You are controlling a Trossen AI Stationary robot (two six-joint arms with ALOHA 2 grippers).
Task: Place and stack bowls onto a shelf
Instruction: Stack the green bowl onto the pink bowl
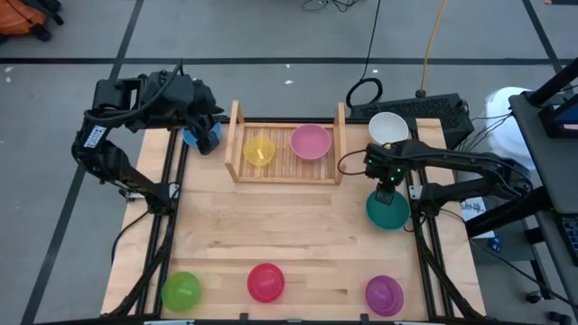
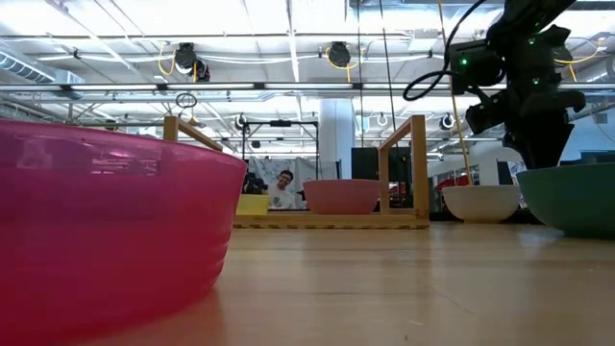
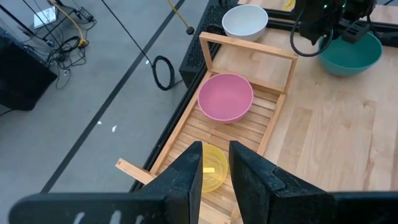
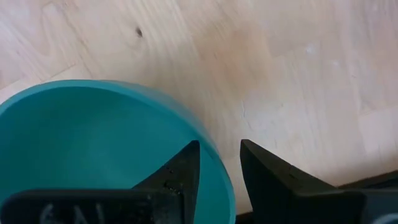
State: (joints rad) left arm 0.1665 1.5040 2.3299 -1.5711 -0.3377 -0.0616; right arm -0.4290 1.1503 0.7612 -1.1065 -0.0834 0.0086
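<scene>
From the high view I saw the shelf (image 1: 287, 170) sitting at upper centre of the frame, its long axis running left to right, the slats running front to back, and one upright board at each short end. It was pale wood, flat-based and open at the front. Two bowls sat on the slats, mouths up: the yellow bowl (image 1: 259, 150) on the left half and the pink bowl (image 1: 310, 141) on the right half, apart from each other.

The left gripper (image 1: 209, 134) hung at the shelf's left end, just outside the board, over the blue bowl (image 1: 191, 137), which the arm mostly hid. Its fingers (image 3: 188, 174) stood slightly apart with nothing between them.

The right gripper (image 1: 386, 192) was at centre right, at the rim of the teal bowl (image 1: 388, 213). In the right wrist view one finger sat inside the smooth rim (image 4: 211, 155) and the other outside it; I think they straddled the wall without yet pinching it, though the angle was poor.

The white bowl (image 1: 388, 127) stood at upper right, beyond the shelf's right board. Along the bottom edge sat the green bowl (image 1: 181, 291), the magenta bowl (image 1: 266, 282) and the purple bowl (image 1: 384, 294), all round, glossy plastic, mouths up.
</scene>
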